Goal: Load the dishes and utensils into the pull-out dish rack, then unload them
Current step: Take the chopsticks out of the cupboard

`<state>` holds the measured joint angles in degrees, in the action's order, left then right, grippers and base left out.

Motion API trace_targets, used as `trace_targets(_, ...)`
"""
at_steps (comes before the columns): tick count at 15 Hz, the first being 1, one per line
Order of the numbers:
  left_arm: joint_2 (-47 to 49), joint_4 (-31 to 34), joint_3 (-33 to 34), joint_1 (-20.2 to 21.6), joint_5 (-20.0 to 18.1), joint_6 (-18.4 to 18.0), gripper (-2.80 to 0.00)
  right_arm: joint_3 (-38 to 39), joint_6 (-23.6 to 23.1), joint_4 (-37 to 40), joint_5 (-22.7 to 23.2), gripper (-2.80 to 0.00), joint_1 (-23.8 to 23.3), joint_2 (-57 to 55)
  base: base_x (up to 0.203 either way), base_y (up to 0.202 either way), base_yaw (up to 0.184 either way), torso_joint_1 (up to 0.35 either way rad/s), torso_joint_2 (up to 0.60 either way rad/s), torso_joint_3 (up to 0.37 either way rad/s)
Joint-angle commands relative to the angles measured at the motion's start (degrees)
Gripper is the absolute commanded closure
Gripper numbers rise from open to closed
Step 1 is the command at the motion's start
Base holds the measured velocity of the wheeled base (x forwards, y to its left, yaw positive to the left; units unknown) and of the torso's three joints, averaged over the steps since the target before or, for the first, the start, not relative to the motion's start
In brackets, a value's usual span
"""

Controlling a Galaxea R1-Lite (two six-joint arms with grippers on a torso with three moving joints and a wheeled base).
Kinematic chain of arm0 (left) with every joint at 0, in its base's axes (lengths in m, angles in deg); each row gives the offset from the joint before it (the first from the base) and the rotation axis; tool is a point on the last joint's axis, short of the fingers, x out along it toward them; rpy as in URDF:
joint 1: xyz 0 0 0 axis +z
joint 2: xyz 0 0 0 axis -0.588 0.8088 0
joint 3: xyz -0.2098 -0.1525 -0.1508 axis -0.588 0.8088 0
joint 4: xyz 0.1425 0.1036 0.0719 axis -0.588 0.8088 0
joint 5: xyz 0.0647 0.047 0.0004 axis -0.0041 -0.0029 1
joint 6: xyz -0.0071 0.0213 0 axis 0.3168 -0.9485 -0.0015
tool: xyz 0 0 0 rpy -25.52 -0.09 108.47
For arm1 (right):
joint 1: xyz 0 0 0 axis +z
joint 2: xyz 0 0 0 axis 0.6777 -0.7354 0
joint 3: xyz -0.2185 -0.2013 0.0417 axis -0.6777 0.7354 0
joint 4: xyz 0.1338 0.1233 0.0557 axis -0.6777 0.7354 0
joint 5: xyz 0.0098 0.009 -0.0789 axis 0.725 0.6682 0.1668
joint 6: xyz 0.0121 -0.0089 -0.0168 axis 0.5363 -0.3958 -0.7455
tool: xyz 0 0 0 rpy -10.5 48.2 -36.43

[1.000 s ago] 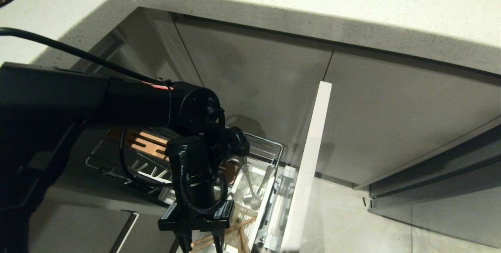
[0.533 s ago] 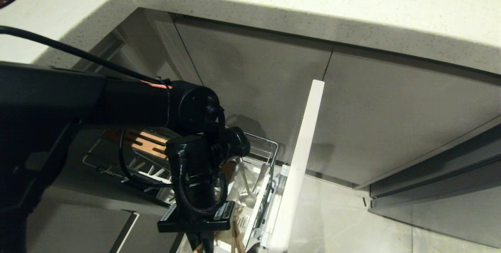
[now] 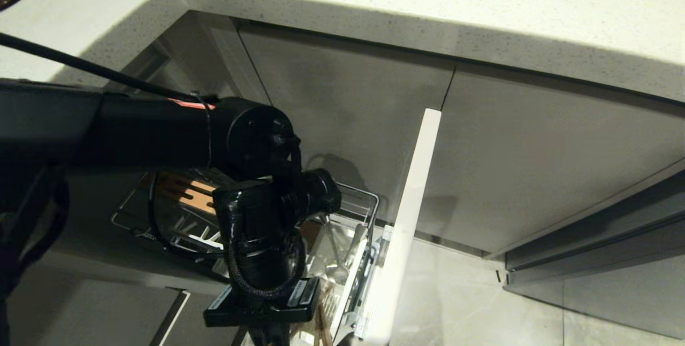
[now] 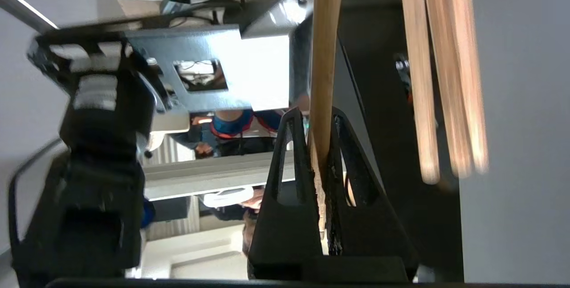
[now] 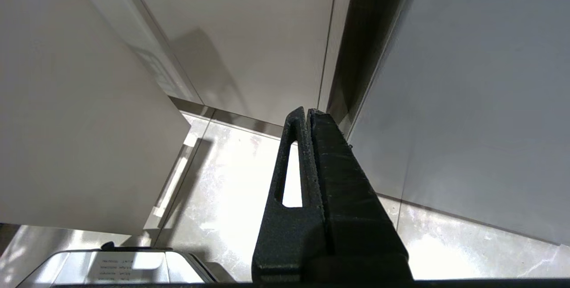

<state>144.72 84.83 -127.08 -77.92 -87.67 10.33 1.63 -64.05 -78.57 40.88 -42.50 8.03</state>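
Left gripper [image 4: 319, 121] clamping chopstick [image 4: 324, 56], grey cabinet fronts [image 3: 535, 164]

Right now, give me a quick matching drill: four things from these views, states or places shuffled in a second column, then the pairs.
Things
1. left gripper
2. right gripper
3. pull-out dish rack
4. spoon

States or places
A. shut on nothing, pointing at the floor by the cabinets
B. pulled out below the counter
C. shut on one of the chopsticks
D. lying in the white caddy inside the rack

Pairs: 1-C, 2-A, 3-B, 4-D
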Motion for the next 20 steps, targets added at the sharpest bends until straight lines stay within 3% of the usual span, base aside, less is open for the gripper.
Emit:
trace_targets(1,-5.1,1.6,-0.5,-0.7,-0.2,1.1,0.00,1.5,0.0,0.0,0.0,0.00,0.0,0.0,0.000,0.000,0.000,0.000,0.00,0.000)
trace_targets(17,-36.2,4.3,0.2,-2.3,-0.7,3.0,0.00,1.5,0.0,0.0,0.0,0.00,0.0,0.0,0.000,0.000,0.000,0.000,0.00,0.000)
trace_targets(20,-43.3,4.3,-6.5,-2.3,-0.7,3.0,0.00,1.5,0.0,0.0,0.0,0.00,0.0,0.0,0.000,0.000,0.000,0.000,0.00,0.000)
